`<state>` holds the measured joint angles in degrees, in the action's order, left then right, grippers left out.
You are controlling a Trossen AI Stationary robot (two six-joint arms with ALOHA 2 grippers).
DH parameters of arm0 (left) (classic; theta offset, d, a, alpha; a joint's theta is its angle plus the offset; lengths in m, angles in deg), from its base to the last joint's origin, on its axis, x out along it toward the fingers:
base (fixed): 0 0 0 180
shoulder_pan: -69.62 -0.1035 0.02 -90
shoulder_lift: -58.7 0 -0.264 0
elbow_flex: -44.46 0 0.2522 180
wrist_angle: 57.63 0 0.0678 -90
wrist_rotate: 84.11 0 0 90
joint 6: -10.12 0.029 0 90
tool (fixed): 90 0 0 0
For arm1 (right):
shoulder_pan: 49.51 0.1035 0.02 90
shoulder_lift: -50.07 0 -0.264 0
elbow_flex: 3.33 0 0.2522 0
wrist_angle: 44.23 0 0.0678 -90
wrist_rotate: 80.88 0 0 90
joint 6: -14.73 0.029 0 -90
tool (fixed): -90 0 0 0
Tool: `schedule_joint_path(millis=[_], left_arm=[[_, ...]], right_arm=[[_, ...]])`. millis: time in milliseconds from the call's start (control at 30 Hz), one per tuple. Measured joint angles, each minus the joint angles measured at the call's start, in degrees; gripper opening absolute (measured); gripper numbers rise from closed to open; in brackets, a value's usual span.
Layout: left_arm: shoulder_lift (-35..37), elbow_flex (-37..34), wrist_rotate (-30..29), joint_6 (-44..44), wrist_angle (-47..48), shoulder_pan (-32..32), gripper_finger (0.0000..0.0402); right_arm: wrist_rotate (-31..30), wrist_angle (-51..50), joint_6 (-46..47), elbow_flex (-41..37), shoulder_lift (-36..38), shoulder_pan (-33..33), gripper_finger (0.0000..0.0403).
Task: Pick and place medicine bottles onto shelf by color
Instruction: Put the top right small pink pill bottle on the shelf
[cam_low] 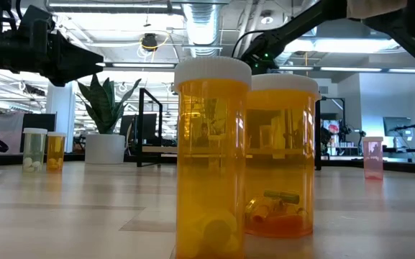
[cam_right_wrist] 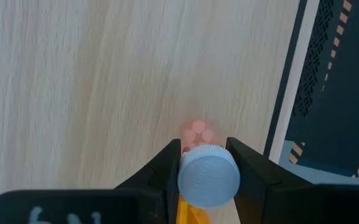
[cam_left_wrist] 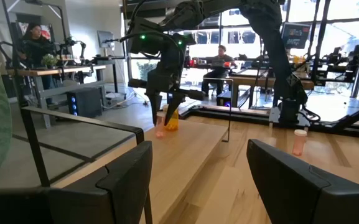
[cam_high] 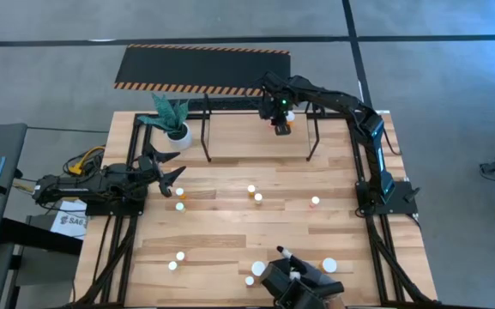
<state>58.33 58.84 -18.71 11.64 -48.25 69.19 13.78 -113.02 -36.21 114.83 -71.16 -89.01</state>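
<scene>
Right gripper [cam_right_wrist: 204, 163] clamped on a pink bottle [cam_right_wrist: 208, 177] over the shelf [cam_high: 256, 129], just beside an orange bottle [cam_right_wrist: 198, 132] already there; left gripper [cam_high: 172, 183] open, near the shelf's plant end — about ten bottles left on the table [cam_high: 221, 225].

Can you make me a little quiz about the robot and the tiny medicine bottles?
1. True or false: the right tool is squeezing a bottle with a white cap.
2. Which tool has open fingers: A left tool, B right tool?
3. Fill in: the plant pot is coloured ____.

Key: 1 true. 2 A. 3 white.
</scene>
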Motion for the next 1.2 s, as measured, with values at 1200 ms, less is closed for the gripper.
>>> schedule_joint_path(millis=[1200], left_arm=[[0.0,0.0,0.0,0.0,0.0,0.0,0.0249]], right_arm=[[0.4,-0.5,-3.2,0.0,0.0,-0.1,0.0152]])
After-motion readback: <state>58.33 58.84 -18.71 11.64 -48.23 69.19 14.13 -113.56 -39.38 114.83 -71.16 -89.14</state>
